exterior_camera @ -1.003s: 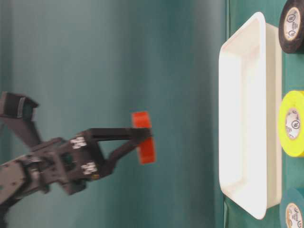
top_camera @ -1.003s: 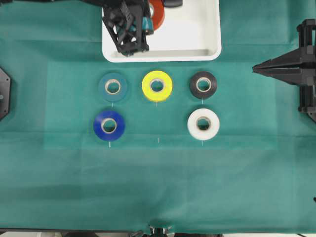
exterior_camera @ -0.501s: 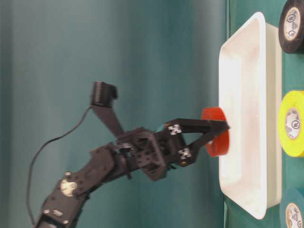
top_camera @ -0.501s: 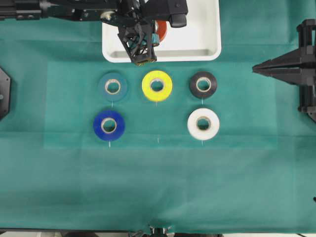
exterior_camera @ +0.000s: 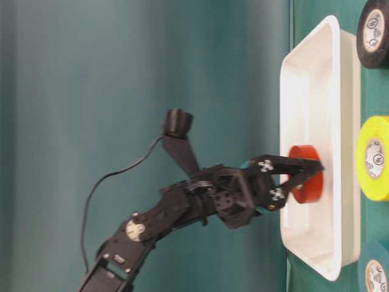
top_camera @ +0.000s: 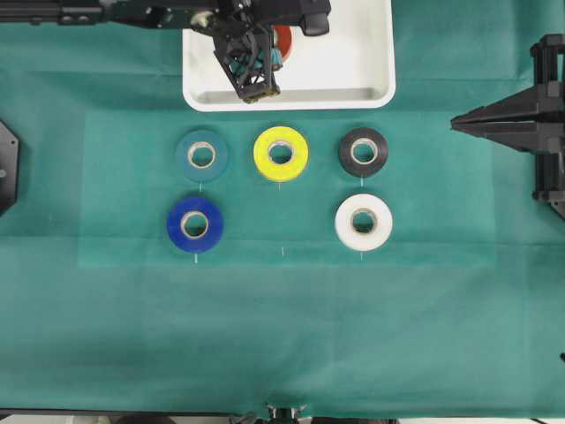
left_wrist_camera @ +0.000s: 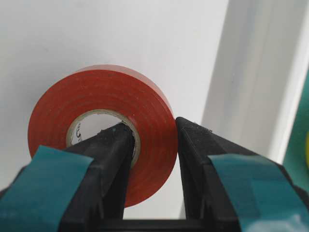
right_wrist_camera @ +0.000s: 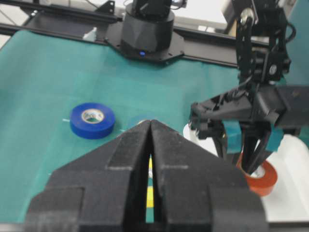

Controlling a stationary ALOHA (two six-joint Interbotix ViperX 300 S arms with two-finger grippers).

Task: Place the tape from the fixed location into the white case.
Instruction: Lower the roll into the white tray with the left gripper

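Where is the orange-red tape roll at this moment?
In the overhead view the orange-red tape roll sits top centre, inside the white case, held in the jaws of the left gripper, beyond the yellow roll.

A green cloth (top_camera: 282,336) covers the table. On it lie five rolls of tape in two rows. The far row holds a teal roll (top_camera: 201,155), a yellow roll (top_camera: 281,153) and a black roll (top_camera: 363,152). The near row holds a dark blue roll (top_camera: 195,224) under the teal one and a white roll (top_camera: 364,221) under the black one. All lie flat and apart.
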